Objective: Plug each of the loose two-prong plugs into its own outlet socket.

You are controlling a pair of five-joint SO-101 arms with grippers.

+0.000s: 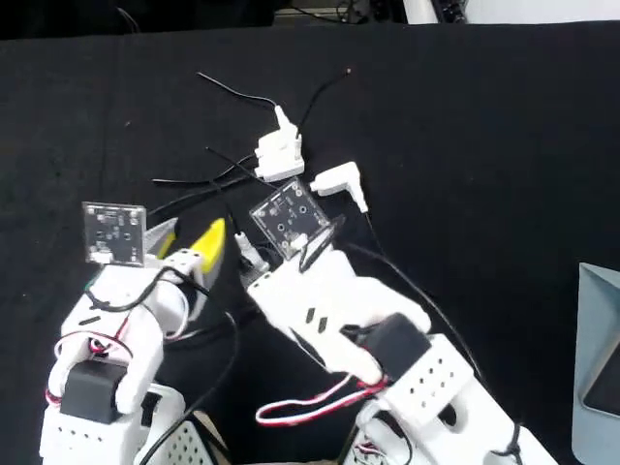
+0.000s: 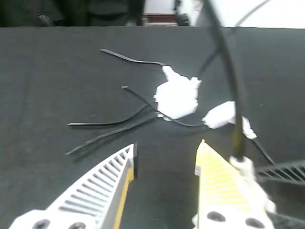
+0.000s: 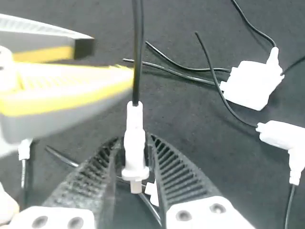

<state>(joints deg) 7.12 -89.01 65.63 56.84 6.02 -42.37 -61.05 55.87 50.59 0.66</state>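
My right gripper with black fingers is shut on a white plug, held upright with its black cable rising from it. In the high view this gripper hovers just before the white outlet block. A second white plug, already joined to a socket, lies beside the block, cable trailing toward me. My left gripper, yellow-fingered, stands open and holds nothing, close beside the held plug. The outlet block and joined plug and socket lie farther off on the cloth.
Thin black cables sprawl over the black table to the left of the outlet block. A grey-blue box stands at the right edge. The two arms sit close together, fingers nearly touching.
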